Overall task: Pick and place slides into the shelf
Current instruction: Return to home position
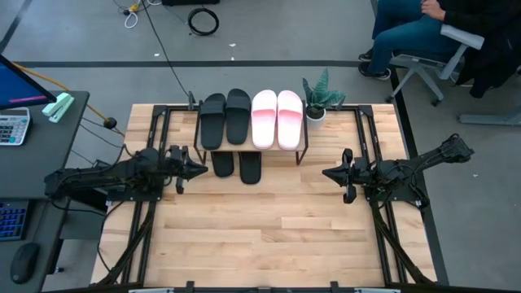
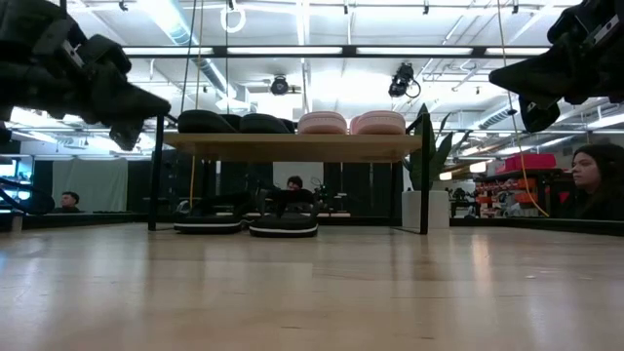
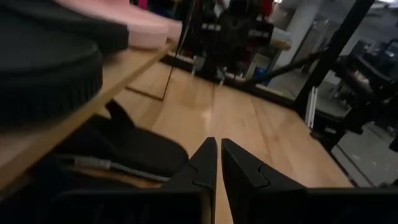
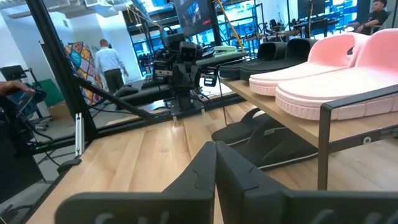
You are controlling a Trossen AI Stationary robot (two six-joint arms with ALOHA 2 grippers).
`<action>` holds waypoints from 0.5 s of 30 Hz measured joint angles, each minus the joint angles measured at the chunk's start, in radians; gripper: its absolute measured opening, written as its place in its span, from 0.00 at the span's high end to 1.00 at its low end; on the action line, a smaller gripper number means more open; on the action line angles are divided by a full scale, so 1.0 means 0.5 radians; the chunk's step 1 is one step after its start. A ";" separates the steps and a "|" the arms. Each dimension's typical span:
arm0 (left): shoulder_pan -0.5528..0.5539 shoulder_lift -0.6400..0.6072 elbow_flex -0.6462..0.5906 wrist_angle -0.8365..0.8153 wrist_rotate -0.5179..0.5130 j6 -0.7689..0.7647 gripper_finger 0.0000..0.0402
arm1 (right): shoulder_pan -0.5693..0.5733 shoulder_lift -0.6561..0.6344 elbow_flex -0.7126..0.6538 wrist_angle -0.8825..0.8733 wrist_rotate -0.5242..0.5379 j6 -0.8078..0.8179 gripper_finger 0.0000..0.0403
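The shelf stands at the table's far middle, a wooden plank on thin black legs. On its top lie two black wide-strap slides and two pale pink slides, side by side. Two thin black flip-flops lie on the table under the plank, their near ends sticking out. My left gripper hovers shut just left of the flip-flops, above the table. My right gripper hovers shut to the right of the shelf. Both point toward the middle and hold nothing.
A small plant in a white pot stands at the shelf's far right corner. Bare wood fills the table's near half. Left of the table is a desk with a calculator; a person sits on a chair beyond the far right.
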 joint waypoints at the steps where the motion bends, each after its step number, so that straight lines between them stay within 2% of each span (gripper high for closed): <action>1: 0.000 0.000 -0.001 -0.026 0.000 -0.001 0.94 | 0.000 0.000 0.000 0.000 0.000 0.000 0.97; 15: 0.001 0.005 -0.001 -0.139 -0.001 0.010 0.90 | 0.000 0.000 0.000 0.000 0.000 0.000 0.97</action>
